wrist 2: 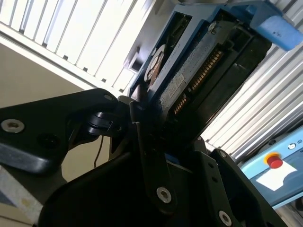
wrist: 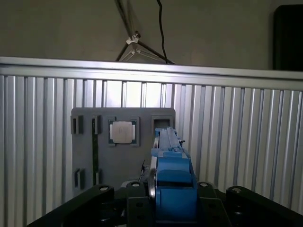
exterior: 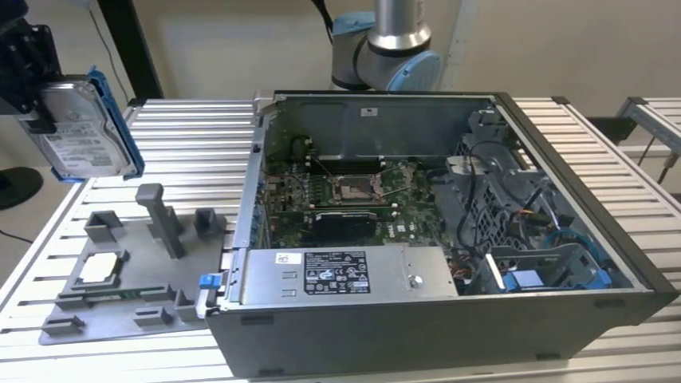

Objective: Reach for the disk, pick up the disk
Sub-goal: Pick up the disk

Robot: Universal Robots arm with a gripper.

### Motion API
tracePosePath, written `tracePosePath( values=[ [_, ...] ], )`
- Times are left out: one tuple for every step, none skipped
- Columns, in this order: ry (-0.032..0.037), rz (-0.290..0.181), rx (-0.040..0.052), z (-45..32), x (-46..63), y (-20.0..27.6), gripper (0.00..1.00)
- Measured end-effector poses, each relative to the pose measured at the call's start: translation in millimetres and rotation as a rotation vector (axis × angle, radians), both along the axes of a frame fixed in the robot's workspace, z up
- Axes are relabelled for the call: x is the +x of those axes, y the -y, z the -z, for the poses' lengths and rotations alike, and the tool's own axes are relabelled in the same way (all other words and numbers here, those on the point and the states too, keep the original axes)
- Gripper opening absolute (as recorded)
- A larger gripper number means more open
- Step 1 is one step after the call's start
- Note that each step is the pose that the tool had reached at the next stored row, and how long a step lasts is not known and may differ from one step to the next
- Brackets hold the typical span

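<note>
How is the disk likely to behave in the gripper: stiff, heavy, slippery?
Probably stiff: the disk, a metal slab in a blue bracket, hangs from the gripper without sagging. Likely heavy for its size, being mostly metal. The smooth bracket sides may slip under the clamp.

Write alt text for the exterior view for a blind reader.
The gripper holds the disk in the air at the exterior view's left, clear of a grey tray on a slatted table. An open computer case stands on the exterior view's right.
</note>
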State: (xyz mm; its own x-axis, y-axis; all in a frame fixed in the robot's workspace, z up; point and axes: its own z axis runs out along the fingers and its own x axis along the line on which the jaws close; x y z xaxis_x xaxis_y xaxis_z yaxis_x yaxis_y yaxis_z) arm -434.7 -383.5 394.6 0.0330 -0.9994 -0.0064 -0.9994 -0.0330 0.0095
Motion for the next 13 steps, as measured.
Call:
tracePosePath(
  values=[
    [0.0,0.0,0.0,-1.2,0.0,0.0,0.0],
    [-0.0001,0.0,-0.0001,-2.3,0.0,0.0,0.0],
    [0.0,0.0,0.0,-3.4,0.0,0.0,0.0],
    [-0.0001,0.0,-0.0001,-4.6,0.0,0.0,0.0],
    [0.0,0.0,-0.0001,-5.5,0.0,0.0,0.0],
    [0.0,0.0,-0.0001,-6.5,0.0,0.0,0.0],
    [-0.0001,0.0,-0.0002,-7.6,0.0,0.0,0.0],
    [-0.0001,0.0,-0.0003,-8.6,0.0,0.0,0.0],
    [-0.0001,0.0,-0.0003,-9.6,0.0,0.0,0.0],
    [0.0,0.0,-0.0003,-10.5,0.0,0.0,0.0],
    [0.0001,0.0,-0.0003,-11.4,0.0,0.0,0.0],
    [-0.0001,0.0,-0.0003,-12.4,0.0,0.0,0.0],
    [0.0,0.0,-0.0003,-13.4,0.0,0.0,0.0]
  ],
)
